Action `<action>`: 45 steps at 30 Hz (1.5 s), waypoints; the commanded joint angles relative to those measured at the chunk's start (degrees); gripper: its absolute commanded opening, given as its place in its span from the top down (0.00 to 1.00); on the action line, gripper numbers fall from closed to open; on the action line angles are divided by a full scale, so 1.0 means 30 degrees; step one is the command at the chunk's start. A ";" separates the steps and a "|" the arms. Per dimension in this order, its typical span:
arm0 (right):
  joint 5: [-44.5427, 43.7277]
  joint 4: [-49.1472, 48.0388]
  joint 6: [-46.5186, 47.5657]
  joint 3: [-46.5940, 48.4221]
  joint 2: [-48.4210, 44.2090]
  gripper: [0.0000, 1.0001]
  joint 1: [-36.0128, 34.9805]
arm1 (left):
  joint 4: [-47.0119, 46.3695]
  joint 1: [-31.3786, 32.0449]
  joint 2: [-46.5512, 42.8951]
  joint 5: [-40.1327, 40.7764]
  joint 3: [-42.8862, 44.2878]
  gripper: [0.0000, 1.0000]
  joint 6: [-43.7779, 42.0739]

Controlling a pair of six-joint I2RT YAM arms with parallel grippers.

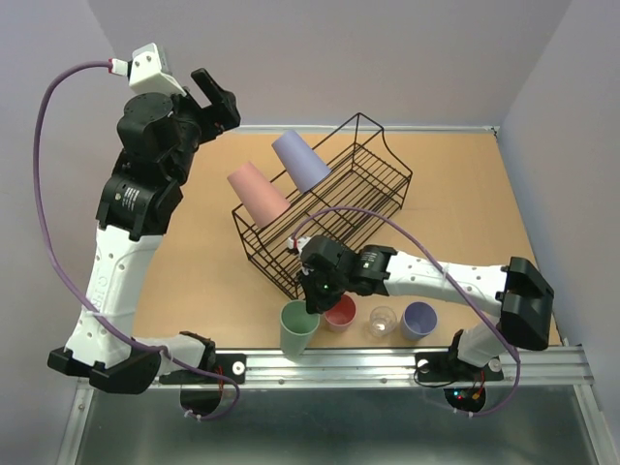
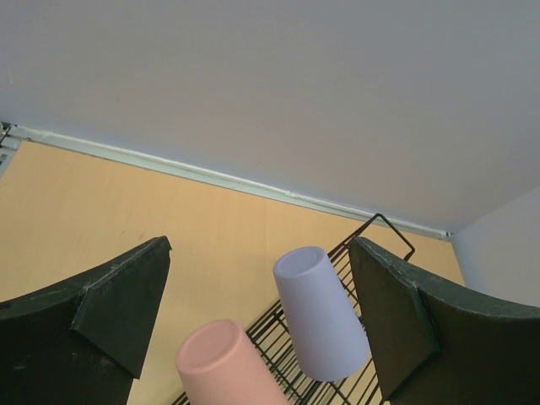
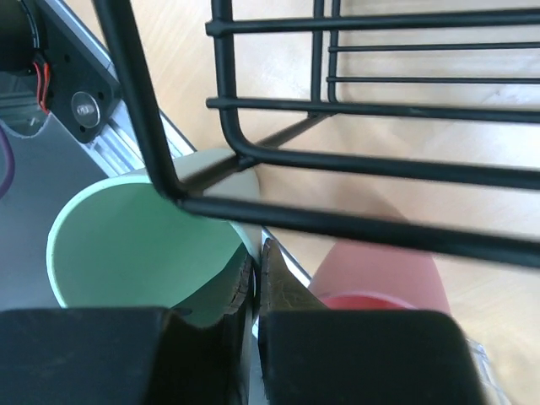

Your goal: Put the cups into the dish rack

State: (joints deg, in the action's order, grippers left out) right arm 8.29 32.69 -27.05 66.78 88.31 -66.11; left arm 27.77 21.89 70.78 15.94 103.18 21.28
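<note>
The right claw pinches the rim of the green cup; the left claw gapes wide.

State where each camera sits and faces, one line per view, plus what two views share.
Top external: overhead behind the bases, looking down; both arms visible.
Left wrist: raised, facing the far wall over the dish rack; open left end effector shows.
Right wrist: low, at the green cup; right end effector pinches its rim.
Top and left wrist share the large lavender cup.
</note>
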 commanded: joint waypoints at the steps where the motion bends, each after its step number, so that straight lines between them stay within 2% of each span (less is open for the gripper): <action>1: -0.0946 0.0119 -0.0182 0.1438 -0.1720 1.00 -0.0172 | -0.0381 -0.0031 0.0018 0.0368 0.1436 0.02 -0.0559; 5: -0.1911 0.0792 -0.0533 0.3572 -0.3594 1.00 -0.0142 | 0.0089 -0.0031 0.0399 0.0515 0.2987 0.01 -0.0618; 9: -0.5364 0.1175 -0.1120 0.6766 -0.5002 1.00 -0.0084 | 0.0294 -0.0002 0.1013 -0.0069 0.5093 0.01 -0.0998; 10: -0.6938 0.1146 -0.1208 0.8135 -0.5323 1.00 -0.0026 | 0.0294 -0.0031 0.1305 -0.0303 0.5419 0.01 -0.1086; 14: -1.1459 0.0679 -0.2462 1.0372 -0.5853 1.00 0.0879 | -0.0611 -0.0031 0.1776 -0.2146 0.6097 0.01 -0.0854; 17: -0.9164 -0.0959 -0.3723 1.1047 -0.5796 1.00 0.5293 | -0.2776 -0.0118 0.1747 -0.4575 0.5074 0.01 -0.0240; 18: -0.7963 -0.2182 -0.4946 1.1310 -0.5650 1.00 0.6554 | -0.3420 -0.0206 0.1863 -0.6729 0.4578 0.01 0.0517; 19: -0.5456 -0.2803 -0.5539 1.1458 -0.5446 1.00 0.8684 | -0.4789 -0.0381 0.1922 -0.7881 0.4399 0.01 0.0960; 21: -0.3710 -0.4729 -0.7117 1.1752 -0.4745 1.00 1.0395 | -0.6232 -0.0791 0.2447 -1.1152 0.4164 0.01 0.2651; 22: -0.2049 -0.5729 -0.7562 1.1549 -0.4682 1.00 1.0753 | -0.7544 -0.0851 0.2682 -1.2015 0.4163 0.01 0.3156; 23: -0.1540 -0.7915 -0.8581 1.1257 -0.4769 0.99 1.1017 | -0.8108 -0.0967 0.2888 -1.3300 0.4163 0.01 0.3683; 28: 0.1621 -1.4782 -1.2920 0.7807 -0.5063 1.00 1.2569 | -1.1909 -0.1406 0.3475 -1.5828 0.2998 0.01 0.6607; 30: 0.2184 -1.7963 -1.4964 0.6690 -0.5121 1.00 1.2718 | -1.3205 -0.1757 0.3476 -1.6822 0.1827 0.01 0.7842; 33: 0.2567 -2.0784 -1.6821 0.4813 -0.5180 1.00 1.2865 | -1.5637 -0.2110 0.3272 -1.7704 0.0303 0.01 1.0070; 36: 0.2655 -2.1965 -1.7380 0.4195 -0.5151 0.99 1.2866 | -1.8155 -0.2637 0.3241 -1.8582 -0.0727 0.01 1.2005; 45: 0.2685 -2.3724 -1.8549 0.3931 -0.4331 1.00 1.2866 | -2.2171 -0.2814 0.3739 -2.0927 -0.1285 0.01 1.5169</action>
State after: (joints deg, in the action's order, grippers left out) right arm 15.77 -27.16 -78.37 79.64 75.48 -27.77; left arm -28.01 13.76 82.46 -41.41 99.96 61.25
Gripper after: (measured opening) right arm 0.048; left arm 0.986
